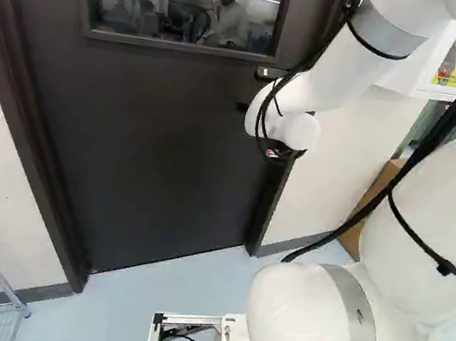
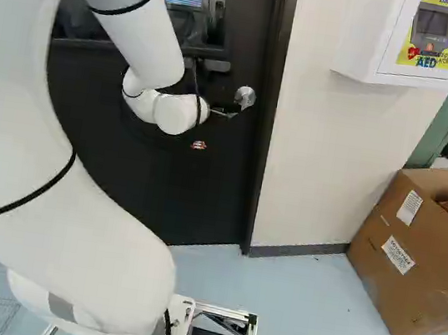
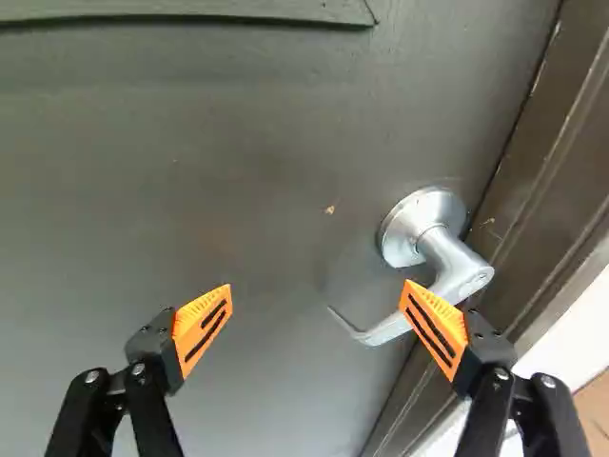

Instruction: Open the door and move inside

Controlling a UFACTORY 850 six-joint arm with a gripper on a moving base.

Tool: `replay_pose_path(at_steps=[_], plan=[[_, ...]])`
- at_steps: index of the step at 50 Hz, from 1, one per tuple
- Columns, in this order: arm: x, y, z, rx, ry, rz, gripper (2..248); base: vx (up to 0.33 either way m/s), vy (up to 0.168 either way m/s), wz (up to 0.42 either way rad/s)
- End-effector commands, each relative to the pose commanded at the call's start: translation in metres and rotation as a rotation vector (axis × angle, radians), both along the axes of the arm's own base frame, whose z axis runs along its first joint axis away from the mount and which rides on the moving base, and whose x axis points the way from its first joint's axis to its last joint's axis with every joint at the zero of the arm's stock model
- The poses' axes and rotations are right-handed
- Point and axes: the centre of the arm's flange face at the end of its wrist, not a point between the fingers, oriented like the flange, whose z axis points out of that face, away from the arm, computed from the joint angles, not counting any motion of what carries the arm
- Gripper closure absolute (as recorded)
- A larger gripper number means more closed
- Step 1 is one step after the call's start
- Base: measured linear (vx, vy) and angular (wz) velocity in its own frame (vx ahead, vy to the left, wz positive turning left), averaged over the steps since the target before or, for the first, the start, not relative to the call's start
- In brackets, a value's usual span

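The cream wall [image 2: 337, 142] held a dark windowed door [image 1: 171, 143], shut; our black, orange-padded hand [image 3: 318, 285] stood wide beside its silver lever [image 3: 457, 262], opening and entering undone.

I watch from behind the arm [image 1: 422, 212] in both base views, left and right of it, facing ahead and slightly down. Both share the door [image 1: 151, 158]; right one takes more of the cardboard box [image 2: 413, 255]. Wrist view looks at the door close up, shares the handle [image 3: 452, 262] with right base view.
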Motion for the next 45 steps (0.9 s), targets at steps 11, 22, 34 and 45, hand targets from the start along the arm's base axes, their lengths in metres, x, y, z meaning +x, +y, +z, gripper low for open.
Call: replay_pose_path(at_steps=[11,22,34,45], plan=[[0.008,0.0,-0.011,0.0,0.027,0.0,3,0.0,0.0,0.0],[0.011,0.0,-0.022,0.0,0.054,-0.001,3,0.0,0.0,0.0],[0.013,0.0,-0.035,0.0,0.082,-0.001,3,0.0,0.0,0.0],[0.014,0.0,-0.04,0.0,0.093,-0.001,3,0.0,0.0,0.0]])
